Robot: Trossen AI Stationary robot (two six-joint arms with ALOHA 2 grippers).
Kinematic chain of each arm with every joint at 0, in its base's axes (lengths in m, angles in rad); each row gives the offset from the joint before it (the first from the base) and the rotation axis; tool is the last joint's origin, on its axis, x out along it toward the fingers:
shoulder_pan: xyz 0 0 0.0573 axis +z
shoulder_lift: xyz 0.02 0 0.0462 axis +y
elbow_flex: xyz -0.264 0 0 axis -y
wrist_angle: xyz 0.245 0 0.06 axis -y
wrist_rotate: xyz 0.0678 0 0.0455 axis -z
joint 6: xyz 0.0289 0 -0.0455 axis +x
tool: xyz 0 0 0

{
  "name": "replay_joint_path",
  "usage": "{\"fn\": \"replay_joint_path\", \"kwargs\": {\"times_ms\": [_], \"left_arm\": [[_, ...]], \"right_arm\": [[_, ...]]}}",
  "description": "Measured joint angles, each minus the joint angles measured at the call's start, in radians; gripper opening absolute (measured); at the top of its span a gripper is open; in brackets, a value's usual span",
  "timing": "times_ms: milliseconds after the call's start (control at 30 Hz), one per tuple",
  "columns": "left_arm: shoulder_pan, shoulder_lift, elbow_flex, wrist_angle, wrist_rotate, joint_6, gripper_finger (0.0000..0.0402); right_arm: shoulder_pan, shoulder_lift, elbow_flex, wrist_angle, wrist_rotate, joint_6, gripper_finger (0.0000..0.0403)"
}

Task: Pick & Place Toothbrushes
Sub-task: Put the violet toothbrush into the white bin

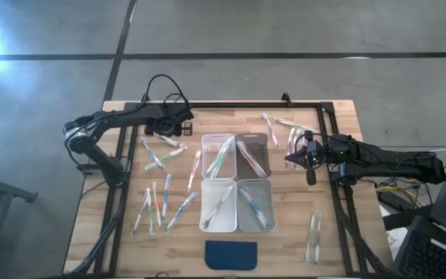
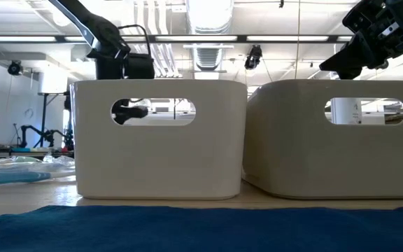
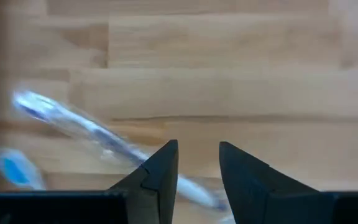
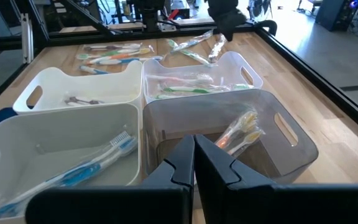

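Several toothbrushes (image 1: 158,155) lie scattered on the wooden table left of four bins (image 1: 237,182); more lie at the far right (image 1: 281,128) and near right (image 1: 313,232). My left gripper (image 1: 163,132) is low over the far-left part of the table, open. One clear-wrapped toothbrush with blue accents (image 3: 86,127) lies slanting on the wood, and its end lies below the fingers of my left gripper (image 3: 197,146). My right gripper (image 1: 289,159) is shut with nothing in it, and it hovers beside the smoky bin (image 4: 241,134) in front of my right gripper (image 4: 194,149). My left gripper has the end of the blue-accented toothbrush (image 3: 197,190) below its two fingers, which point down at the table. The toothbrush lies flat on the wood, slanting below the gap. The fingers do not touch it.
The bins hold toothbrushes: blue ones in the near right bin (image 4: 73,171), green ones in the far left bin (image 4: 191,87), yellowish ones in the smoky bin. A dark blue pad (image 1: 231,254) lies at the near edge. A black frame (image 1: 231,105) runs round the table.
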Motion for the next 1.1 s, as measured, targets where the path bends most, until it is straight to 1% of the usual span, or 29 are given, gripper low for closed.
{"fn": "replay_joint_path", "kwargs": {"times_ms": [67, 100, 133, 200, 233, 400, 633, 733, 833, 900, 1000, 1100], "left_arm": [[0.0, 0.0, 0.004, 0.02, 0.015, -0.077, 0.0122], [-0.001, -0.001, 0.002, 0.035, 0.036, -0.112, 0.0122], [-0.001, -0.001, -0.005, 0.074, 0.081, -0.13, 0.0122], [-0.001, -0.001, -0.011, 0.138, 0.157, -0.129, 0.0122], [-0.001, -0.001, -0.015, 0.161, 0.169, -0.117, 0.0122], [-0.002, -0.001, -0.016, 0.231, 0.173, -0.14, 0.0122], [-0.003, -0.001, -0.012, 0.239, 0.173, -0.146, 0.0122], [-0.003, -0.001, -0.017, 0.241, 0.174, -0.245, 0.0122], [-0.004, -0.001, -0.018, 0.243, 0.174, -0.431, 0.0122], [-0.004, -0.001, -0.019, 0.243, 0.174, -0.525, 0.0122], [-0.003, -0.001, -0.019, 0.243, 0.174, -0.586, 0.0122], [-0.004, -0.001, -0.019, 0.243, 0.173, -0.581, 0.0122]], "right_arm": [[0.0, 0.0, 0.0, 0.0, 0.0, 0.001, 0.0008], [0.0, 0.0, 0.0, 0.0, 0.0, 0.001, 0.0008], [0.0, 0.0, 0.0, 0.0, 0.0, 0.0, 0.0008], [0.0, 0.0, 0.0, 0.0, 0.0, 0.0, 0.0008], [0.0, 0.0, 0.0, 0.0, 0.0, 0.001, 0.0008], [0.0, 0.0, 0.0, 0.0, 0.0, 0.001, 0.0008], [0.0, 0.0, 0.0, 0.0, 0.0, 0.001, 0.0008], [0.0, 0.0, 0.0, 0.0, 0.0, 0.0, 0.0008], [0.0, 0.0, 0.0, 0.0, 0.0, 0.001, 0.0008], [0.0, 0.0, 0.0, 0.0, 0.0, 0.0, 0.0008], [0.0, 0.0, 0.0, 0.0, 0.0, 0.001, 0.0008], [0.0, 0.0, 0.0, 0.0, 0.0, 0.001, 0.0008]]}}
